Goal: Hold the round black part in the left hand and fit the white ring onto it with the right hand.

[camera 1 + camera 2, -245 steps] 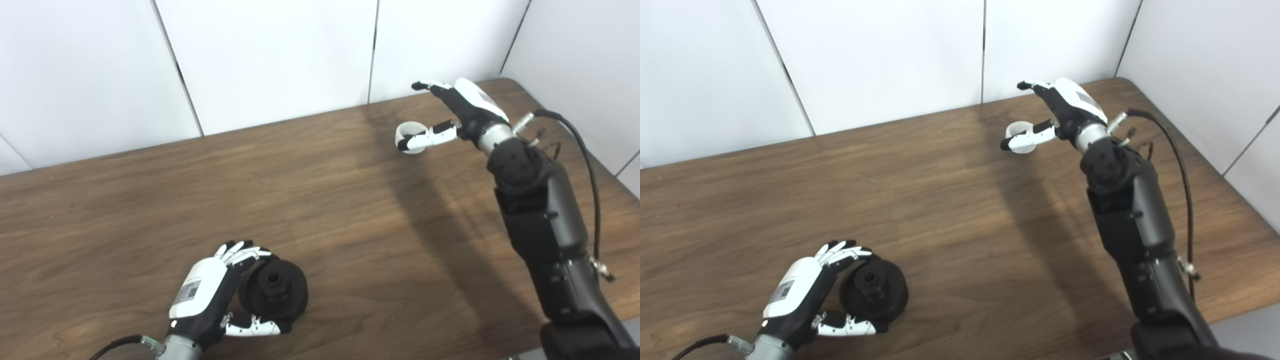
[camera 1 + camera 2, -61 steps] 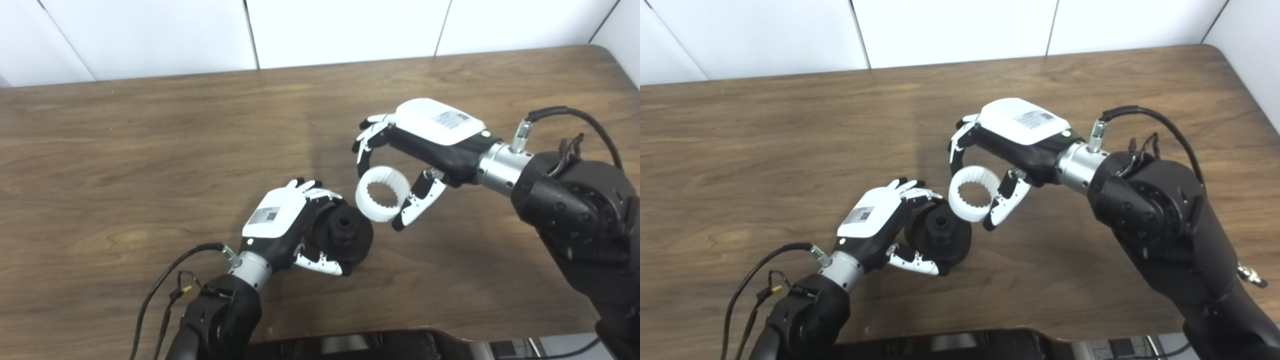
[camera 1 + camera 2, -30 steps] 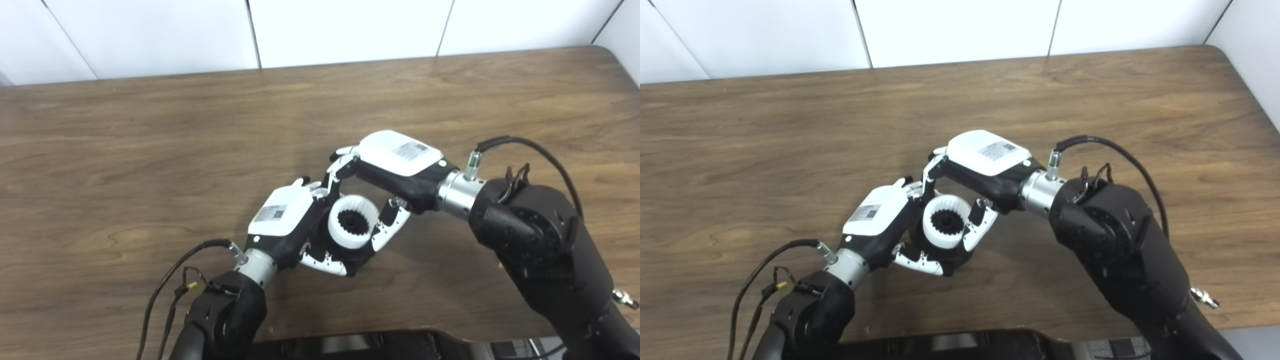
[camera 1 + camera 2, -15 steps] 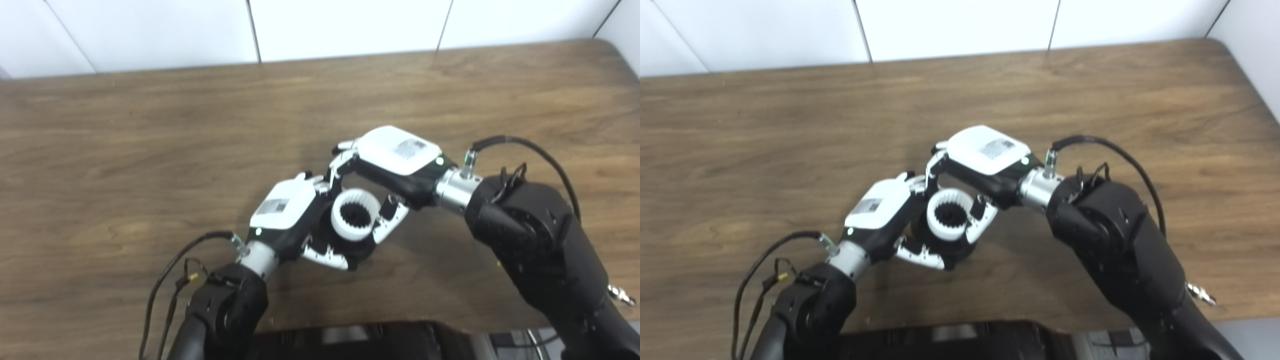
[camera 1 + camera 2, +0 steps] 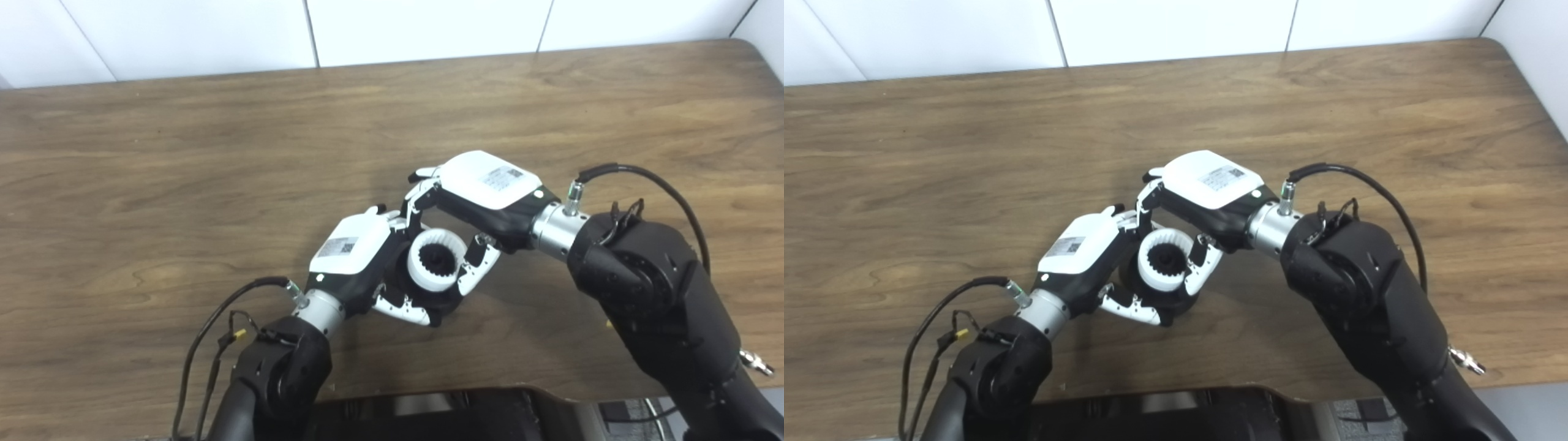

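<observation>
— Where's the ring (image 5: 437, 267)?
— Table (image 5: 184, 153) centre, seated over the black part (image 5: 450, 298), toothed bore up.
— And the hands?
— Left hand (image 5: 358, 260) at nine o'clock wraps the part; right hand (image 5: 484, 196) from one o'clock pinches the ring.

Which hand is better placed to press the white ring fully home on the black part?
Probably the right hand: it grips the white ring; the left hand is occupied holding the black part.
</observation>
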